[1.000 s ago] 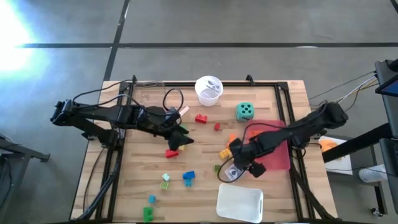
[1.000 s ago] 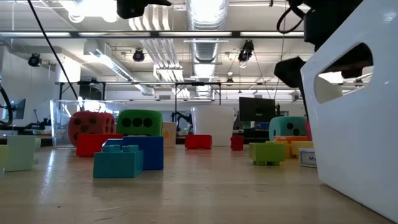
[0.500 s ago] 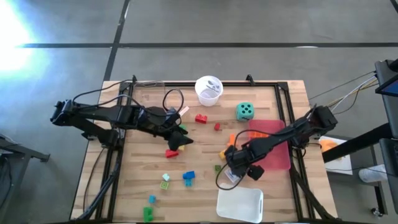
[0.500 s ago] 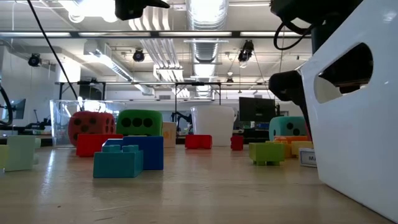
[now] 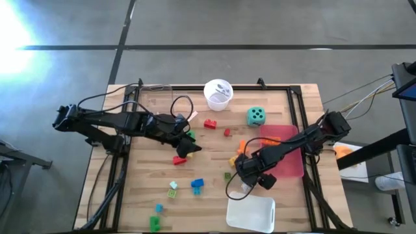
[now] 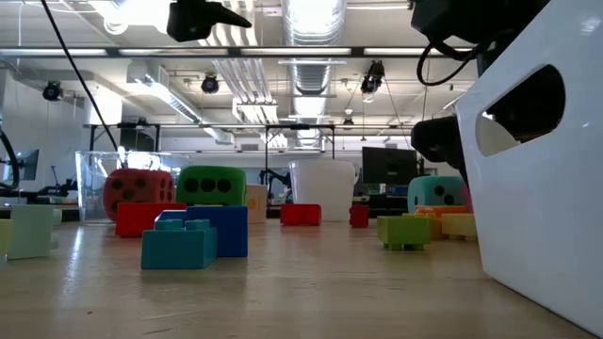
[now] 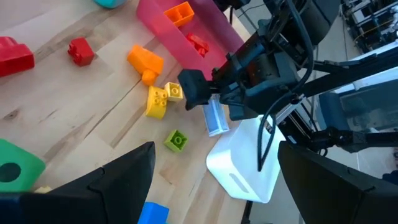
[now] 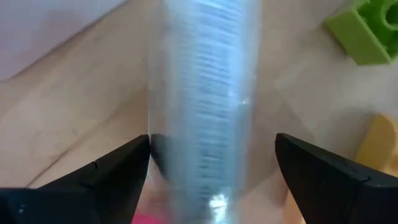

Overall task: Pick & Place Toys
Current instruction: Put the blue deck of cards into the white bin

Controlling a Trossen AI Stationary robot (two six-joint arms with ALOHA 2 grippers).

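My right gripper (image 5: 249, 182) is near the table's front, just far of the white tray (image 5: 250, 212), and is open around a clear ribbed plastic cup (image 8: 202, 93). The cup also shows in the left wrist view (image 7: 214, 118). My left gripper (image 5: 185, 144) is open and empty, high above the green die (image 6: 210, 185) and red die (image 6: 138, 188). The teal die (image 5: 255, 116) rests on the table at the far right. Bricks lie scattered: red (image 5: 210, 123), orange (image 5: 242, 145), yellow (image 5: 234, 159), green (image 5: 227, 175), blue (image 5: 197, 185). My right gripper is open around the clear cup's ribbed side wall (image 8: 168, 149), with the cup between the two fingers. The fingers (image 7: 193, 87) come from above, slanting in from the table's right. In the left wrist view the cup rests on the table between them.
A white round cup (image 5: 218, 93) stands at the far edge. A translucent pink tray (image 5: 283, 153) under my right arm holds an orange and a red brick. More bricks lie at the near left (image 5: 156, 218). Black rails run along the table's left and right sides.
My right gripper has moved a little toward the table's near edge and down around the clear cup. The cup's label, which showed at table level in the low view, no longer shows there.
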